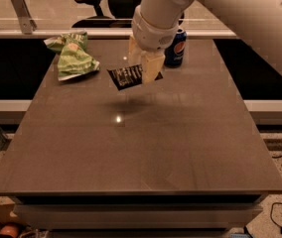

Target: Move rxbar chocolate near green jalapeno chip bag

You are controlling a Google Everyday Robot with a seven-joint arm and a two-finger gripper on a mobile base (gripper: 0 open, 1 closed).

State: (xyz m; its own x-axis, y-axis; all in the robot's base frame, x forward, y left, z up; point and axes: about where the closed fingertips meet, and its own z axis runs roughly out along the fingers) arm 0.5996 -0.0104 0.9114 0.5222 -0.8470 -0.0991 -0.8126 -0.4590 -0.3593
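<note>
Gripper [142, 72] pinching rxbar chocolate [124, 78], hovering over table [131, 152] | we are seeing green jalapeno chip bag [73, 59] far-left, Pepsi can [176, 48] behind gripper, possibly office chair [93, 1] beyond the far edge.

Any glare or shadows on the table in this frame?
Camera view: dim warm light; one small glare spot on the table; soft shadow under the rxbar, which the gripper holds above the table.

Office or lab: swivel chair [93, 1] behind table [131, 157]; floor cables [279, 218]; tool [142, 69] holds rxbar chocolate [125, 77] above table.
</note>
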